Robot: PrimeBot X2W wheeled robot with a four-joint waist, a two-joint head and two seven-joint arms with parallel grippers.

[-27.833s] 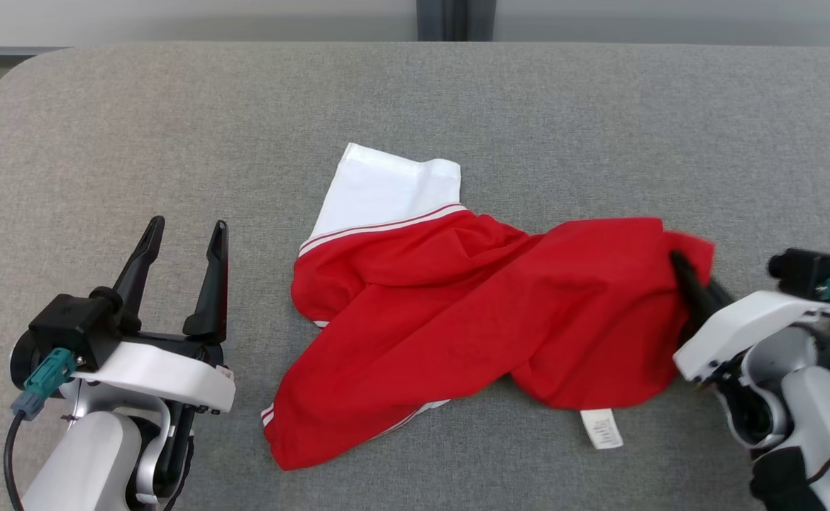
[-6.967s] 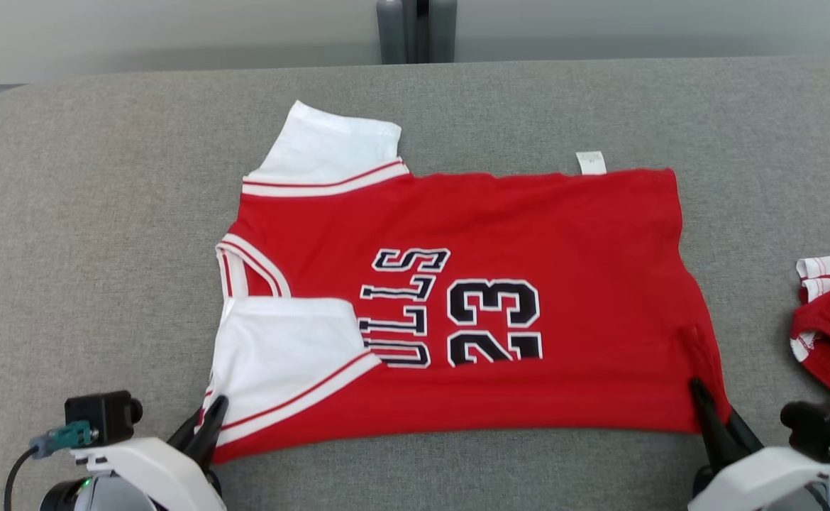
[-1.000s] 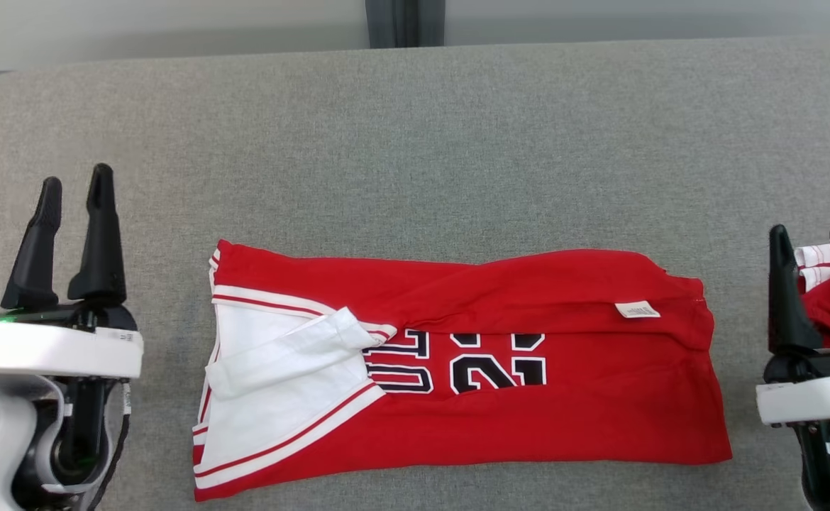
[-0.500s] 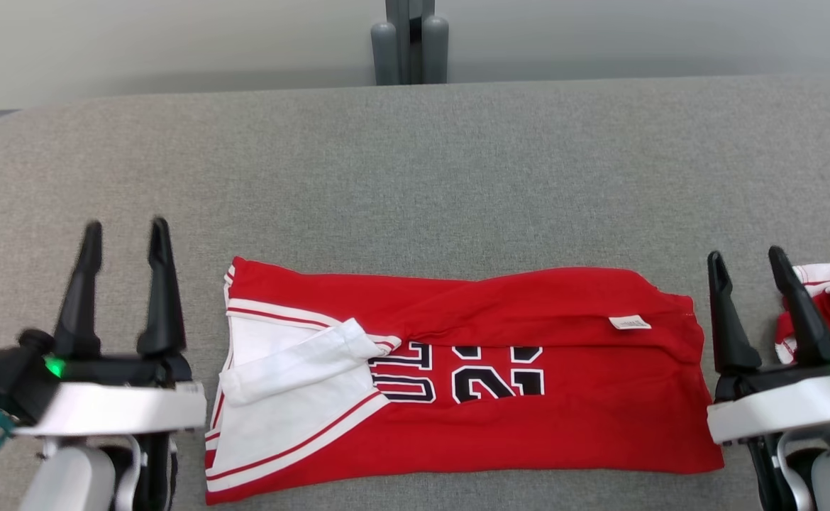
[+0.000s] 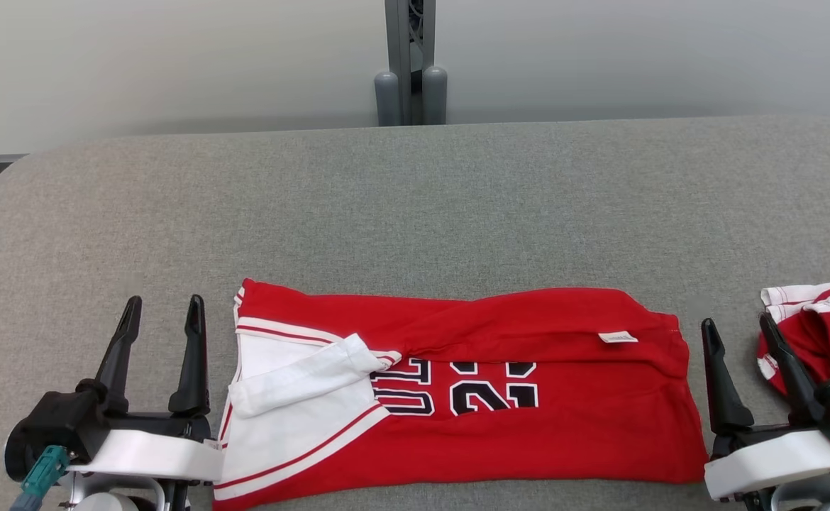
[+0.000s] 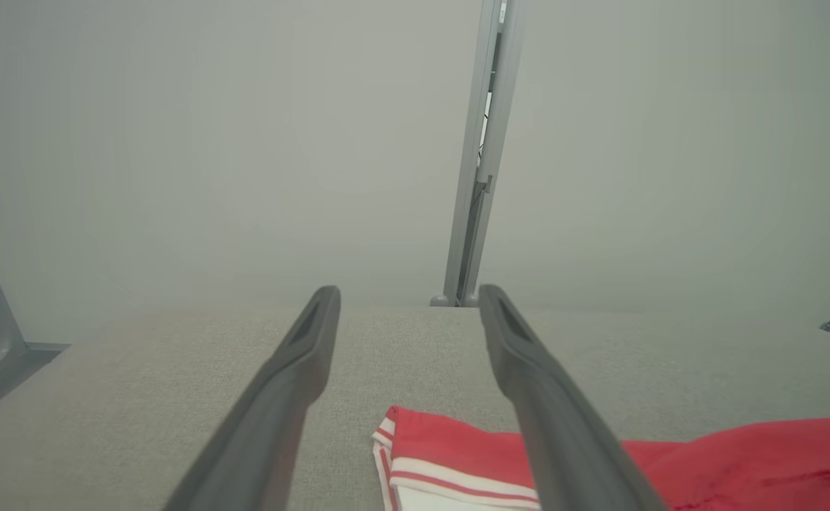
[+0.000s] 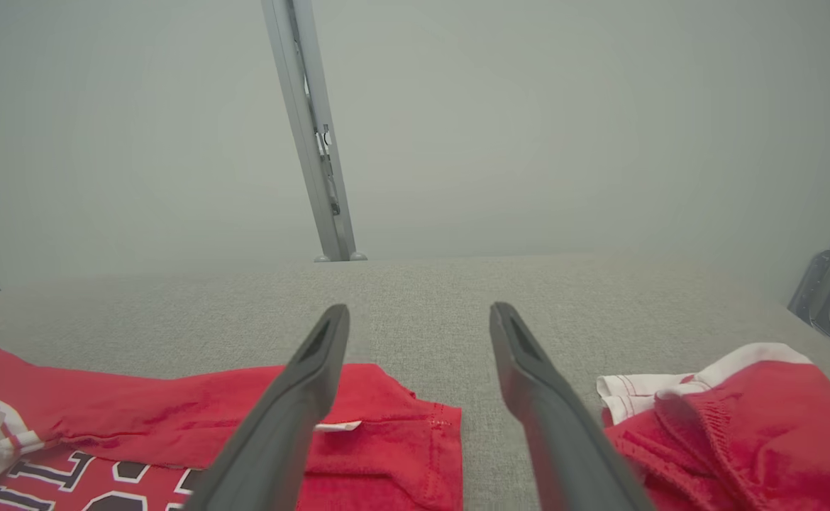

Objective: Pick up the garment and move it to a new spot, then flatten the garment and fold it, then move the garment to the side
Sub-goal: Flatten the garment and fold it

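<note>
The garment is a red jersey with white sleeves and black lettering, lying folded lengthwise into a long band on the grey table. Its far edge is turned over the numbers, and a white tag shows on top. My left gripper stands open just off the jersey's left end, nothing between its fingers. Off the right end, my right gripper is open and empty too. In the left wrist view the striped collar corner lies between the fingertips' lines; the right wrist view shows the hem under the left finger.
A second red and white garment is bunched at the table's right edge, close to my right gripper; it appears as a heap in the right wrist view. A grey post rises behind the table against a pale wall.
Both grippers have drawn back toward the near edge, and they are still open. The head camera has tilted up, so more wall shows. The jersey lies as before.
</note>
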